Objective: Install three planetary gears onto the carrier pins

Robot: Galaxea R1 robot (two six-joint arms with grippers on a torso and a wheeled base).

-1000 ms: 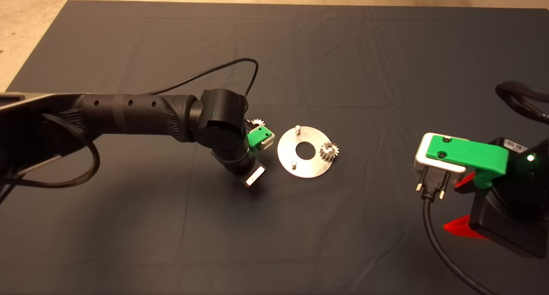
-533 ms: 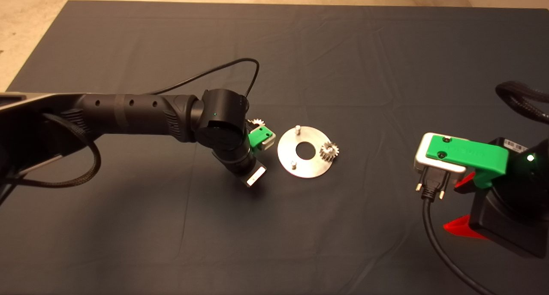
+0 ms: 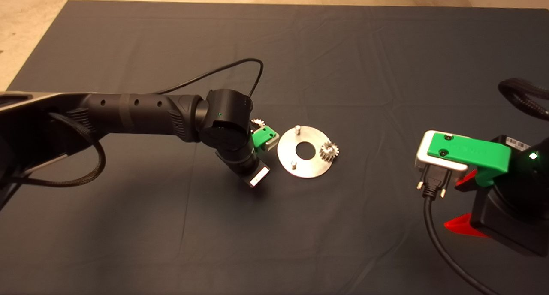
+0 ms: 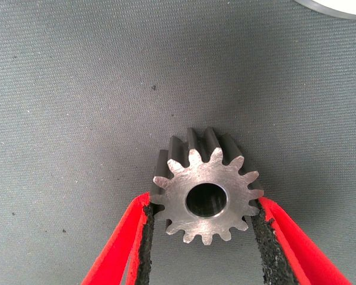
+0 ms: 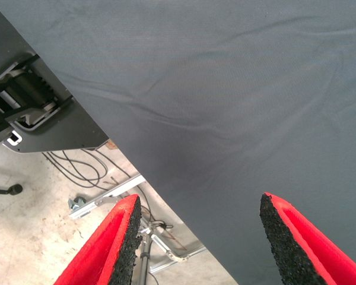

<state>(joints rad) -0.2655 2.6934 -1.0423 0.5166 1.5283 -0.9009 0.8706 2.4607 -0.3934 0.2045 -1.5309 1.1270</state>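
My left gripper (image 4: pixel 202 205) is shut on a small silvery planetary gear (image 4: pixel 207 193), its black pads pressing the teeth on both sides above the mat. From above, another gear (image 3: pixel 257 122) peeks out behind the left wrist, just left of the round silver carrier disc (image 3: pixel 309 168). Two bare carrier pins stand on the disc, one at its far edge (image 3: pixel 297 129) and one at its near left (image 3: pixel 293 164). A third planetary gear (image 3: pixel 329 151) sits at the disc's right edge. My right gripper (image 3: pixel 463 203) waits open at the lower right.
The dark mat (image 3: pixel 343 63) covers the table, with its far edge and bare floor beyond. A black cable (image 3: pixel 433 226) hangs from the right wrist. In the right wrist view, the mat's edge (image 5: pixel 166 196) shows, with floor, cables and a frame below it.
The left arm has edged slightly to the right, toward the disc, still holding the gear. The right gripper has barely shifted.
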